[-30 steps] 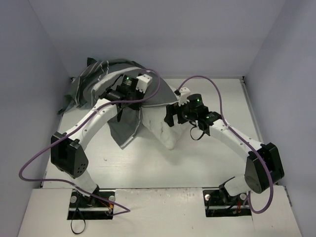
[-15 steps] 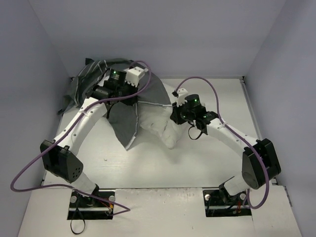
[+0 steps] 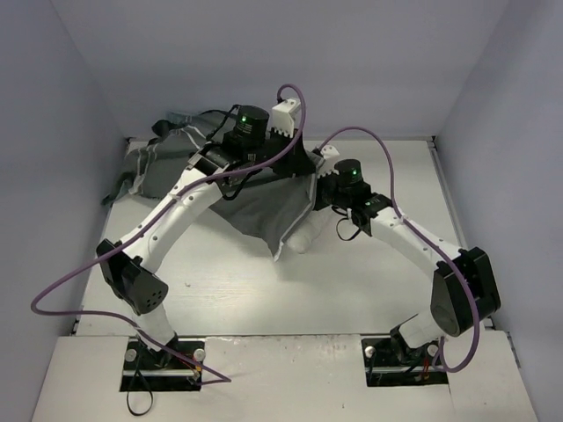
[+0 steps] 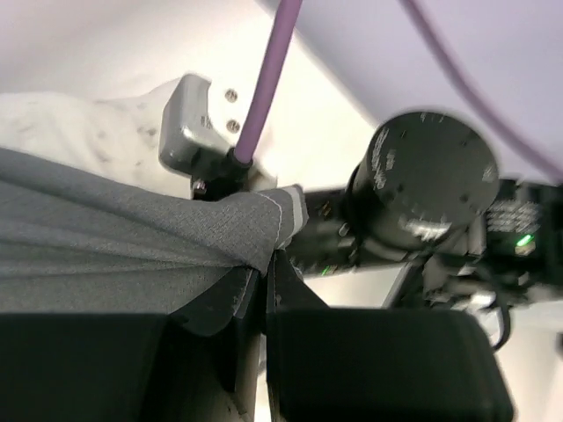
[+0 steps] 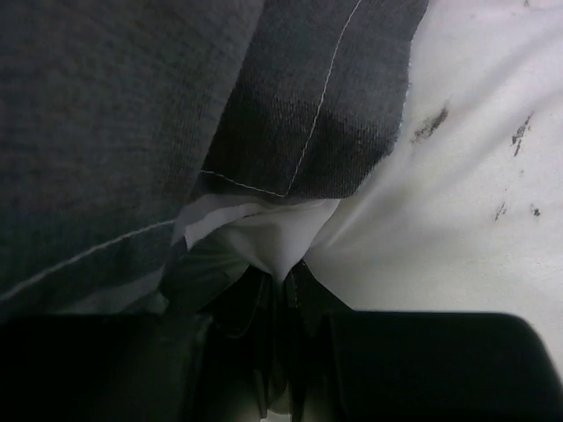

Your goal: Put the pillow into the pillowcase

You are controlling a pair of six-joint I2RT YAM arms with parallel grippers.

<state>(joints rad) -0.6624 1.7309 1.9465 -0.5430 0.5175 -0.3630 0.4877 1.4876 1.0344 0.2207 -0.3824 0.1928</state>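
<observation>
Mid-table, a large soft white speckled fabric pillow [image 3: 303, 239], mostly hidden beneath a thin dark charcoal-grey fabric pillowcase [image 3: 251, 204]. Only a rounded white end poking out past the grey cloth's near right edge. Impossible to tell whether truly inside the sack or merely lying under it. Pillowcase spread wide across the pillow, its far left part bunched in a striped heap toward the back-left corner of the pale table [image 3: 352, 290].

Left gripper [image 4: 266, 264] pressed nearly together, pinching a gathered fold of the pillowcase's stitched hem between its dark fingers [image 4: 211, 308], white pillow showing just behind that fold. Right gripper [image 5: 280, 280] likewise squeezed down to a sliver, nipping a small peak of white pillow fabric just below the grey hem, the hem's corner overlapping the white cloth right above the pinch.

Both grippers close together at the sack's right edge, the right arm's round black wrist joint [image 4: 431, 176] just beyond the left pinch. Close above the left pinch, a purple cable [image 4: 264, 97] plugged into a grey housing.
</observation>
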